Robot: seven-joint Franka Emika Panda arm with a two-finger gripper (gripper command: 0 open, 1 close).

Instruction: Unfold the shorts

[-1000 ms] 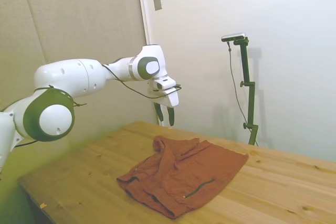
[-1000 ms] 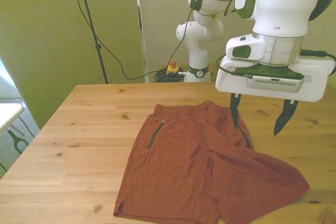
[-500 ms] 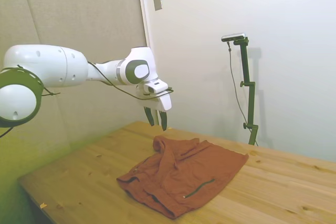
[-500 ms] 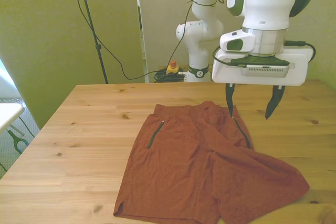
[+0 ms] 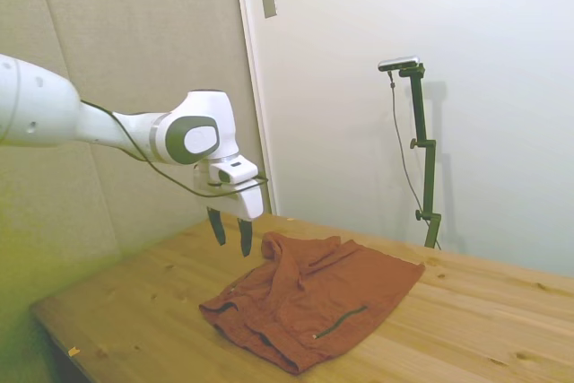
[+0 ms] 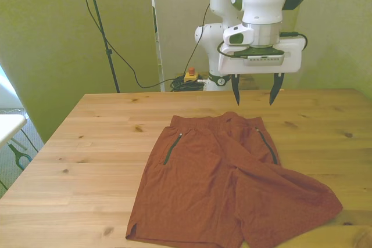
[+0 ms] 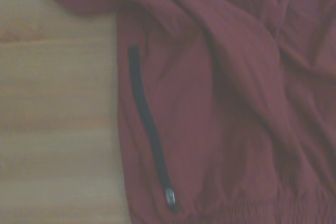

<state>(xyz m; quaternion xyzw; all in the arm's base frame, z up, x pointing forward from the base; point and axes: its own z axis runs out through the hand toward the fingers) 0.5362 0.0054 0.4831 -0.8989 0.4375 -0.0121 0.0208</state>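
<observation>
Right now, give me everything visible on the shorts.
The shorts are rust-orange soft fabric, lying spread on the wooden table, waistband toward the far edge. Two dark zipper pockets show, one on the front view's left and one on its right. The leg on the front view's right is rumpled and creased, not flat. The end effector hangs above the waistband, open, clear of the fabric.

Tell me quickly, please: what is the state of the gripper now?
Gripper: open, holding nothing, above the table beyond the waistband end of the shorts.
</observation>
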